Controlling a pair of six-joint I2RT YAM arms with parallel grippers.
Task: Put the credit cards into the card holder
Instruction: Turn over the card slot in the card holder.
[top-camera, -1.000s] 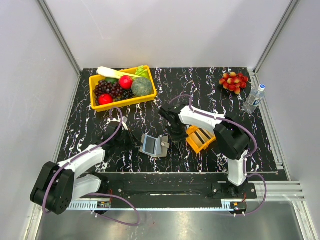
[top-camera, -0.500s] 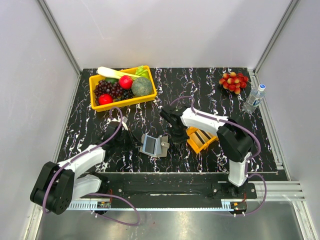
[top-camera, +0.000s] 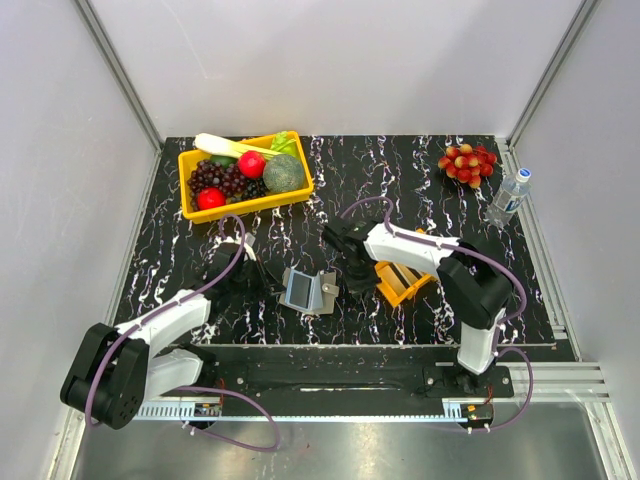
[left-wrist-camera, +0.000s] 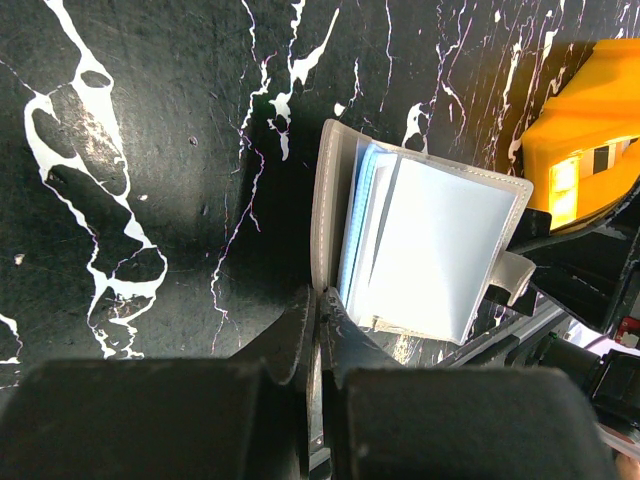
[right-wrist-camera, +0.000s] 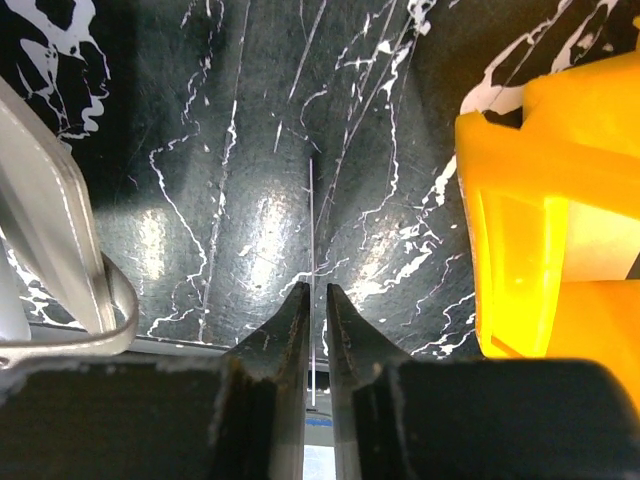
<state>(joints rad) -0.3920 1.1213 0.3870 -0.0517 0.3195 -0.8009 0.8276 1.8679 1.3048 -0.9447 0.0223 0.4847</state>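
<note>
Open card holder is being pinched at its grey cover edge by the closed left gripper on the marbled black table. A thin credit card, seen edge-on, is being gripped upright by the right gripper, between card holder and small orange tray.

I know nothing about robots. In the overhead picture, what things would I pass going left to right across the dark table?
yellow bin of fruit and vegetables → card holder → orange tray → bunch of red fruit → water bottle
</note>
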